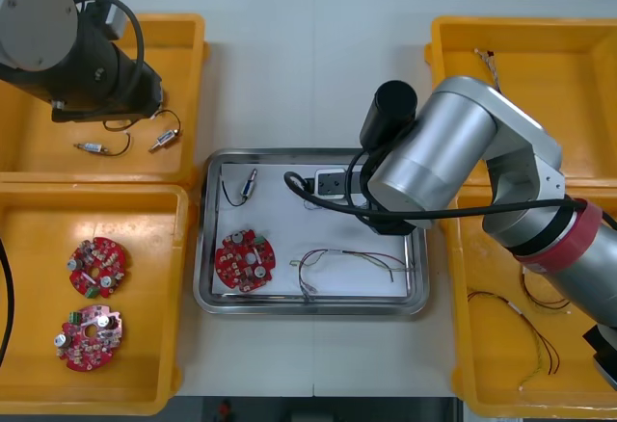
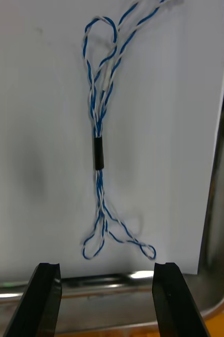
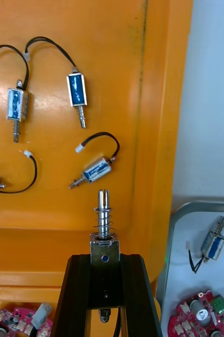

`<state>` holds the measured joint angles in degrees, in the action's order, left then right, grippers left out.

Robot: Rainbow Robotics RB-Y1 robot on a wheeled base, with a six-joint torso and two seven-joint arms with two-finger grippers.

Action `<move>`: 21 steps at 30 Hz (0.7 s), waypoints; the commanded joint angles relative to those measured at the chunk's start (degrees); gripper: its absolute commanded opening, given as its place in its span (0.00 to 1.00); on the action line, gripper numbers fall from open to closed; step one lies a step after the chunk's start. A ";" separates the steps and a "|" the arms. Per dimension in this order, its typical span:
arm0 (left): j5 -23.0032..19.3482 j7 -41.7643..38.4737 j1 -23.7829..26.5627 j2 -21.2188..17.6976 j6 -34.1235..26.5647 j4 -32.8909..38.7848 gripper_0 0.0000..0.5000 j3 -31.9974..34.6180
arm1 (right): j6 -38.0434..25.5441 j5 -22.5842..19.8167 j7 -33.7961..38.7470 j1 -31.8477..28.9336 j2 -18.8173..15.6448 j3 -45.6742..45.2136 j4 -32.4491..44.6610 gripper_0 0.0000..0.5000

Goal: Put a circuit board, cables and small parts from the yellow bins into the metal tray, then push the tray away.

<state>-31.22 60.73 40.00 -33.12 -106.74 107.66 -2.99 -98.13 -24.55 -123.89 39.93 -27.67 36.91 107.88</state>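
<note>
My left gripper (image 3: 104,266) is shut on a small metal part (image 3: 104,231) with a spring and pin, held above the upper left yellow bin (image 3: 117,63). More small metal parts (image 3: 95,171) lie in that bin beyond the fingers. My right gripper (image 2: 107,300) stands open over the metal tray (image 1: 313,155). A twisted blue and white cable (image 2: 99,152) lies on the white inside just beyond its fingertips. The tray also holds a round red circuit board (image 1: 245,260), a small metal part (image 1: 250,184) and a red and yellow cable (image 1: 347,260).
Two red circuit boards (image 1: 97,267) lie in the lower left bin (image 1: 29,220). Thin cables (image 1: 525,330) lie in the lower right bin, and one cable (image 1: 487,61) is in the upper right bin (image 1: 530,32). The right arm covers the tray's far right part.
</note>
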 commanded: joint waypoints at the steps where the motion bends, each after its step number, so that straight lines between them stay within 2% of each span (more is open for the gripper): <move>1: -0.94 -6.06 -1.59 -0.46 -1.27 5.19 0.00 -2.20 | -9.45 0.03 -0.47 1.11 2.53 -7.91 6.90 1.00; 2: -1.12 -6.41 -1.59 -0.46 -1.36 5.63 0.00 -2.55 | -11.87 0.11 -0.12 0.85 2.97 -9.67 8.04 1.00; 6: -1.82 -7.20 -1.59 -0.46 -1.27 6.42 0.00 -3.34 | -11.87 0.82 0.58 0.14 4.46 -15.64 11.91 1.00; 11: -2.26 -8.52 -1.59 -0.19 -1.36 7.56 0.00 -4.92 | -11.87 1.61 1.55 -1.09 4.46 -21.88 17.45 1.00; 17: -2.70 -11.60 -1.50 0.95 -1.54 9.50 0.00 -7.03 | -11.87 3.01 2.52 -3.63 3.67 -28.83 22.99 1.00; 21: -2.79 -12.74 -1.24 1.83 -1.45 10.99 0.00 -10.37 | -11.87 4.51 3.48 -6.62 1.91 -33.92 25.89 1.00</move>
<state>-33.52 53.29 38.69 -32.67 -107.82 116.02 -10.80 -109.88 -21.00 -122.66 35.61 -24.30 6.72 130.77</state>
